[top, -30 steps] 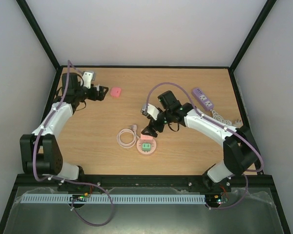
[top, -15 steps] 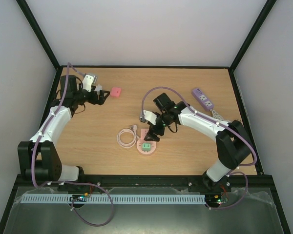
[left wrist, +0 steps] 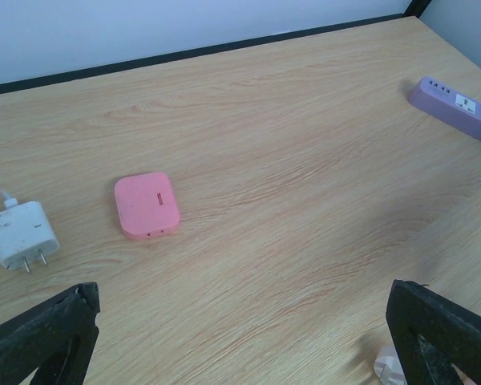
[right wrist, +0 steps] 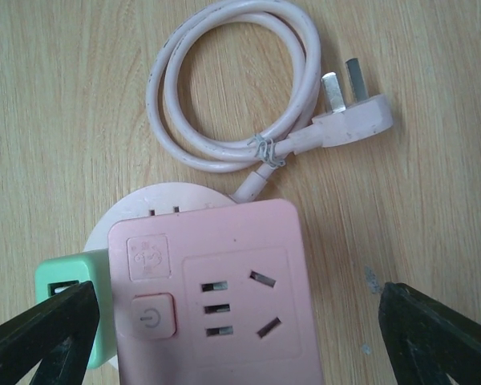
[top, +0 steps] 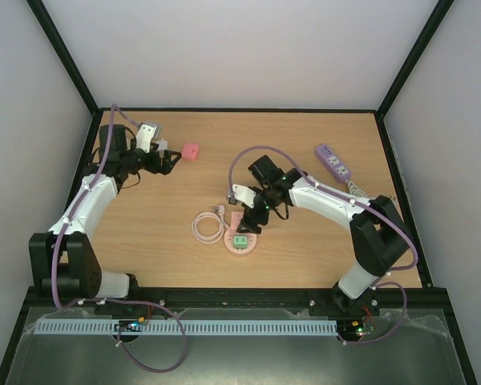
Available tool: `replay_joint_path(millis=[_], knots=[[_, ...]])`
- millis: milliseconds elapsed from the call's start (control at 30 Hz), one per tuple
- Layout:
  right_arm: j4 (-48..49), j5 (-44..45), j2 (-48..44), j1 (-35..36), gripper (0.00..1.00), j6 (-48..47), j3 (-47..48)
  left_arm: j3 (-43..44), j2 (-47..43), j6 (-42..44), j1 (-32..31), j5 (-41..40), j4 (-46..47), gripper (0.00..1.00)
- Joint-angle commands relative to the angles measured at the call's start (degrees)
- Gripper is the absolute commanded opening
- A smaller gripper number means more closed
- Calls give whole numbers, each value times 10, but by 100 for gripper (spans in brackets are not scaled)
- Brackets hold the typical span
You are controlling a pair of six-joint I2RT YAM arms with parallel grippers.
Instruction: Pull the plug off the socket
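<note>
The socket [right wrist: 212, 293] is a square pink outlet block on a pale round disc, with its thin coiled pink cable [right wrist: 232, 96] lying beside it. A mint-green plug [right wrist: 72, 309] sits in the block's left side in the right wrist view. In the top view the socket [top: 240, 245] lies at the table's near middle, with the green plug [top: 240, 240] on it. My right gripper [right wrist: 234, 329] is open and straddles the block, one black finger [right wrist: 40, 337] by the green plug; it also shows in the top view [top: 252, 217]. My left gripper [top: 173, 158] is open and empty at the far left.
A small flat pink case [left wrist: 147, 204] and a white charger [left wrist: 20, 235] lie ahead of the left gripper [left wrist: 240, 337]. A long lilac power strip [top: 333, 161] with a white cord lies at the far right. The cable's own three-pin plug [right wrist: 349, 120] rests on the wood.
My right gripper has moved left and down over the socket. The left gripper shifted a little toward the small pink case early on, then stayed put.
</note>
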Motion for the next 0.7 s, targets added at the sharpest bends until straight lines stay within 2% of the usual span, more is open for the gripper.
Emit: replay_joint_path(millis=[0, 267, 467, 667], knots=[[-1, 19, 9, 12, 94, -5, 6, 6, -17, 5, 3, 15, -3, 99], [3, 26, 15, 18, 87, -2, 6, 7, -13, 2, 3, 24, -3, 100], [25, 29, 18, 17, 75, 23, -1, 6, -12, -4, 3, 29, 4, 100], [80, 39, 6, 18, 63, 100, -19, 12, -8, 24, 3, 26, -23, 99]])
